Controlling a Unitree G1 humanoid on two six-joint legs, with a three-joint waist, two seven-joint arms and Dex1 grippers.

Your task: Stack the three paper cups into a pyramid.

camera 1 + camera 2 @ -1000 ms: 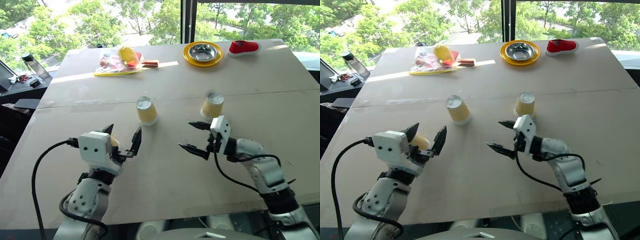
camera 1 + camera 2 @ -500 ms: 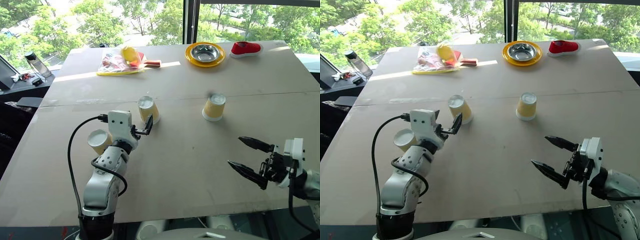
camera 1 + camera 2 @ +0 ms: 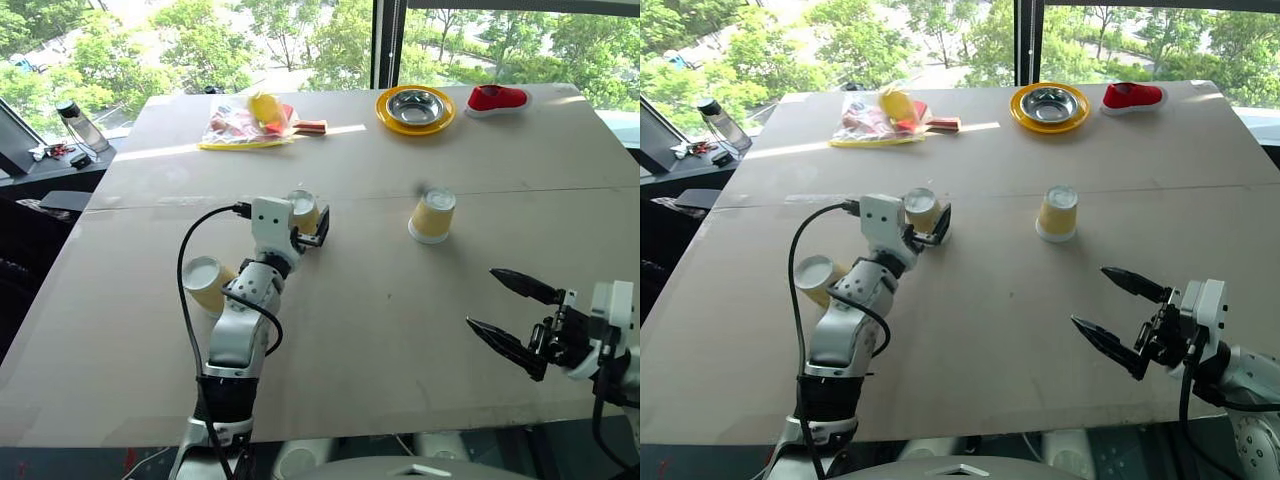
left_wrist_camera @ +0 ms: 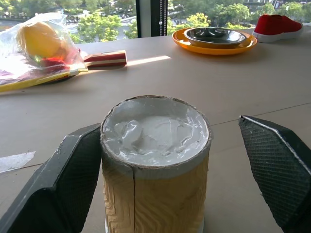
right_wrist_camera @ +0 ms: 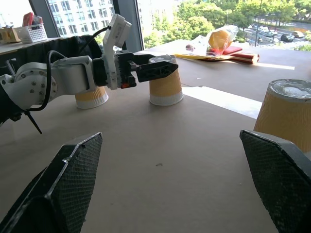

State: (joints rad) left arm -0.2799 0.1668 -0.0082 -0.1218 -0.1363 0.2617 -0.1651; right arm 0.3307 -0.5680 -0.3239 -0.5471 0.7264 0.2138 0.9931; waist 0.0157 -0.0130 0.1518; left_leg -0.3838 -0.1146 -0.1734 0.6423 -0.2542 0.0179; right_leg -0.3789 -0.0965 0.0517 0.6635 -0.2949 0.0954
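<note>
A: Where are the three cups?

B: All upside down on the table (image 3: 400,330), none stacked. From the head camera, the middle cup (image 3: 303,211) sits between the fingers of the left gripper (image 3: 308,225), the right cup (image 3: 432,215) stands well apart toward the right, and the near cup (image 3: 205,284) is just beside the left forearm.

A: Is the left gripper squeezing the middle one?

B: The head camera can't settle that. The left wrist camera does: the cup (image 4: 155,165) stands upright with one finger (image 4: 73,179) close against its side and the other finger well clear of it, so the jaws are spread around it, not pinching.

A: And the right gripper?

B: The right gripper (image 3: 512,315) hangs over the near right part of the table, jaws spread wide, nothing between them. Its own camera shows the left gripper (image 5: 150,70) reaching around the middle cup from the side.

A: Anything else at the far end?

B: The left wrist camera looks past the cup to a steel bowl on a yellow plate (image 4: 214,41), a red shoe (image 4: 277,26), and a plastic bag (image 4: 36,48) with a paddle handle (image 4: 104,58) beside it.
</note>
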